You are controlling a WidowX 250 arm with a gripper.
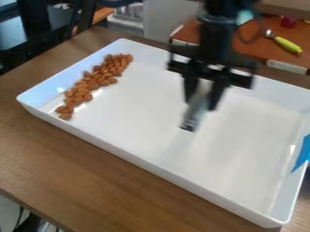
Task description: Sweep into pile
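My gripper point(203, 102) hangs over the middle of the white tray point(158, 168), right of its centre line, pointing down. It is shut on a pale grey sweeping tool point(195, 110), which tilts slightly and has a dark lower end close above the tray floor; whether it touches the floor I cannot tell. Brown almonds point(93, 82) lie in a long narrow band inside the tray's left end, running from near the back wall toward the front left corner. A wide stretch of white floor separates them from the tool.
Raised walls surround the tray on the brown wooden table point(79, 158). Blue tape point(302, 154) is on the right wall. Behind, a reddish-brown surface point(254, 45) holds a spoon with a yellow-green handle point(288, 45) and a small red object point(288, 21).
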